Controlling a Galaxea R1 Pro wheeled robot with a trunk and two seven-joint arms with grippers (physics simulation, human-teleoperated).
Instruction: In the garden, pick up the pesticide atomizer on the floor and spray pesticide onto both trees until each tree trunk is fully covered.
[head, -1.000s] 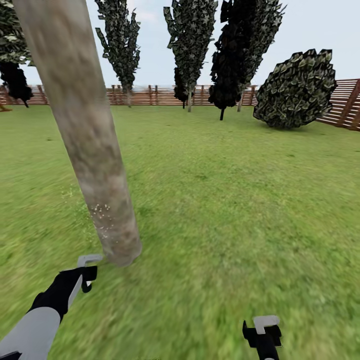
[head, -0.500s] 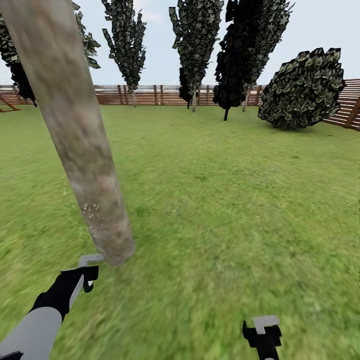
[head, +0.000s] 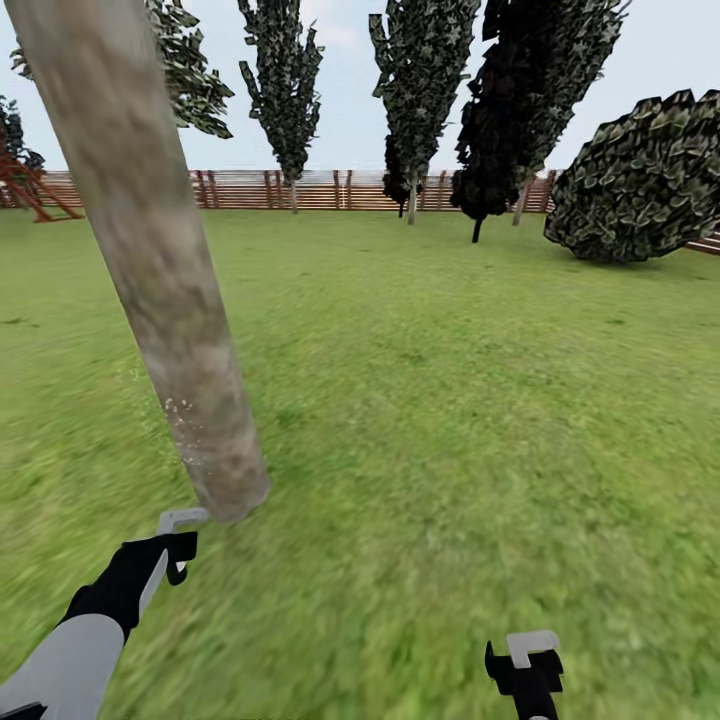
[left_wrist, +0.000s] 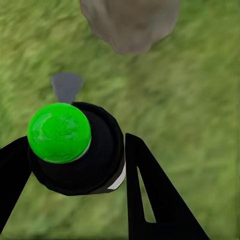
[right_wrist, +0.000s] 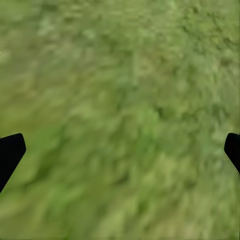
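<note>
A simulated garden: wide grass lawn (head: 450, 400), brown slatted wooden fence (head: 320, 190), tall trees (head: 285, 80), a rounded shrub (head: 640, 180), open sky

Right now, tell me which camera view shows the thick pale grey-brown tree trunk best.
The head view: the mottled pale grey-brown tree trunk runs from its base on the grass to the frame's top, whitish specks low on it. The left wrist view catches just its blurred base beyond the left gripper. The right wrist view looks at grass.
</note>
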